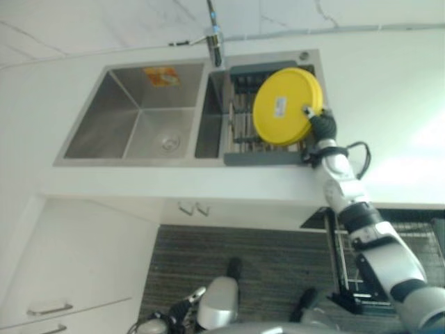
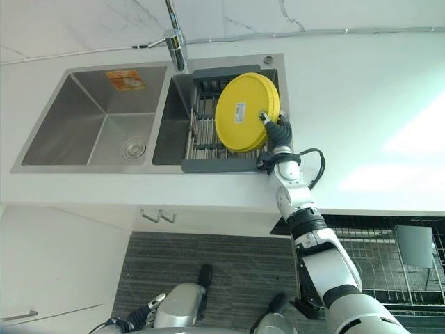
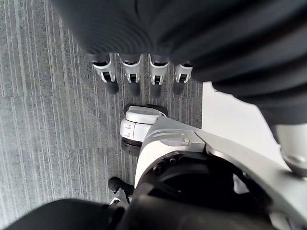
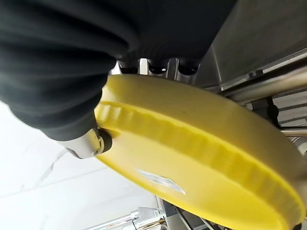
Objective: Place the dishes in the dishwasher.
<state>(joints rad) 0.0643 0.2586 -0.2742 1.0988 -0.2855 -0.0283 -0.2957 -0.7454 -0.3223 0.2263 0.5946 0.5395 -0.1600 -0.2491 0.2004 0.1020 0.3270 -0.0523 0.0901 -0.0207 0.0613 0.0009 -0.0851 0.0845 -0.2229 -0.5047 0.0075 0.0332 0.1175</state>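
While the right hand point(image 2: 277, 131) pinches the yellow plate point(image 2: 245, 113) by its rim, thumb on the underside, the plate stands tilted over the sink rack point(image 2: 208, 142). Open dishwasher rack point(image 2: 389, 261) lies below the worktop point(image 2: 361, 104), nearer this arm; the left hand point(image 3: 139, 76) hangs slack-fingered above the floor.

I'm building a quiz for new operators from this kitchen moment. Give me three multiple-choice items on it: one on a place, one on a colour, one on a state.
1. Where is the plate?
A. over the drying rack in the sink's right basin
B. on the floor
C. in the left basin

2. What colour is the plate?
A. blue
B. white
C. yellow

3. What is the right hand doing?
A. hanging open by the floor
B. gripping the plate's rim
C. turning the tap

Answers:
1 A: the plate stands tilted above the drying rack.
2 C: it is plain yellow in the right wrist view too.
3 B: the right hand has its thumb and fingers on either face of the rim; the left hand hangs open over the floor.
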